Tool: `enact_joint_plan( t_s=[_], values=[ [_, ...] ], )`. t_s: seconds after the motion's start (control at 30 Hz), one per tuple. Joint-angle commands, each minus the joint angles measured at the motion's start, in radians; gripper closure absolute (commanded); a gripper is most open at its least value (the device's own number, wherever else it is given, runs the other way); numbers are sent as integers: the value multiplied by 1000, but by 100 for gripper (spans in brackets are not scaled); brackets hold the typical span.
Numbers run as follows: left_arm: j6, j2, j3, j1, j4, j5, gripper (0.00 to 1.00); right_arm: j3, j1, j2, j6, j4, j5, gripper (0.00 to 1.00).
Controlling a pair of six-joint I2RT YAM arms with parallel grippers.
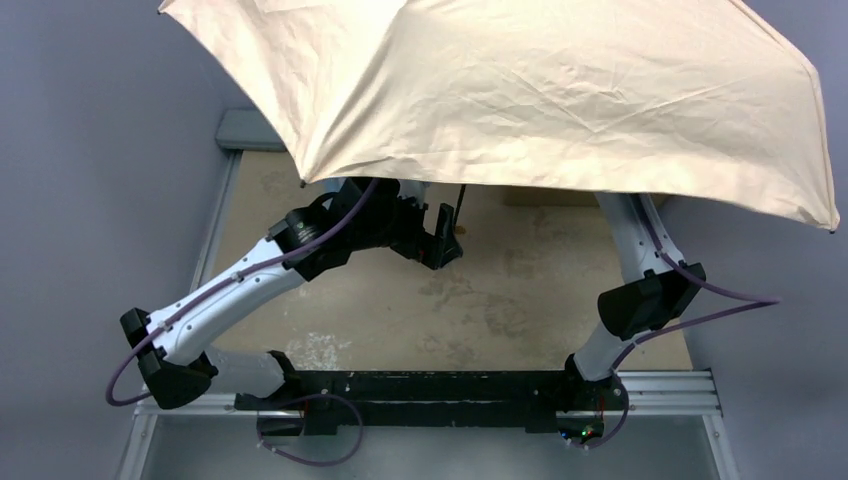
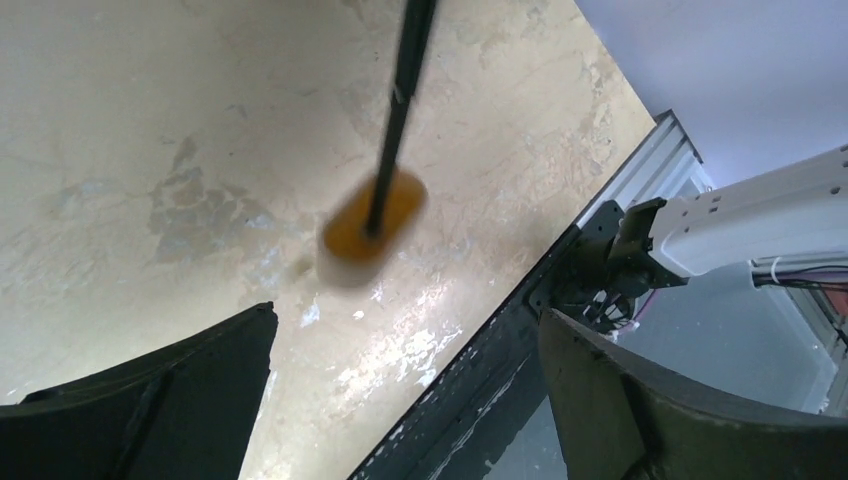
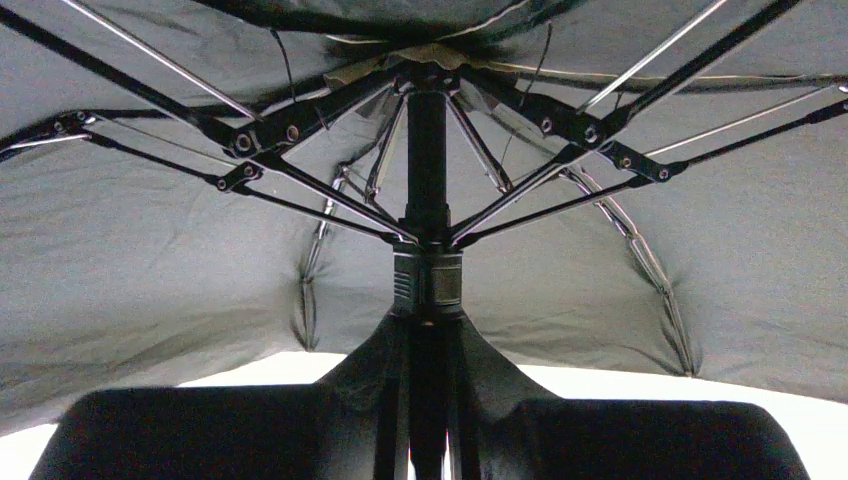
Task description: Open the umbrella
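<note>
Beige umbrella (image 1: 560, 90) spread above both claws; right claw (image 3: 428, 340) clamped on its shaft (image 3: 427, 150) just under the runner (image 3: 427, 283), left claw (image 2: 408, 318) wide with the handle (image 2: 372, 228) loose ahead of it; draw left straight back, right gripping firm.

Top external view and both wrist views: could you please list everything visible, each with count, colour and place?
umbrella: one, beige on top, black underneath, spread open over the far part of the table.
shaft: one, thin, black, running down from the canopy.
handle: one, cream to amber, blurred, at the shaft's lower end.
table: one, worn beige, in front of the arms.
mounting rail: one, black, along the near table edge.
left arm: one, white and black, reaching under the canopy.
right arm: one, white and black, rising under the canopy.
left pincer: one, black, open, apart from the handle.
right pincer: one, black, shut on the shaft.
</note>
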Motion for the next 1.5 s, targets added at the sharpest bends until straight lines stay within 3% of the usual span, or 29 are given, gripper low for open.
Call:
enact_joint_plan(
  t_s=[0.0,0.13,0.33,0.63,0.8,1.03,1.2,1.47],
  values=[
    [3,-96,47,9,-54,-122,0,76,-14,-9,-143,31,35,100],
    [-40,-144,-39,11,135,-195,0,32,-8,-25,-152,29,38,100],
    [-28,-128,11,10,113,-239,0,48,-9,-21,-240,-53,33,100],
    [59,-320,31,11,-164,-518,0,4,-9,-70,-503,-212,57,100],
    [43,-412,104,12,-369,-653,0,-190,-9,-178,-645,-223,76,100],
    [-46,-460,284,12,-624,-741,0,-484,-11,-306,-709,-187,117,100],
    [5,-486,390,12,-672,-806,0,-616,-11,-390,-710,-180,134,100],
    [63,-515,419,12,-639,-853,0,-650,-22,-438,-760,-202,152,100]
  ],
)
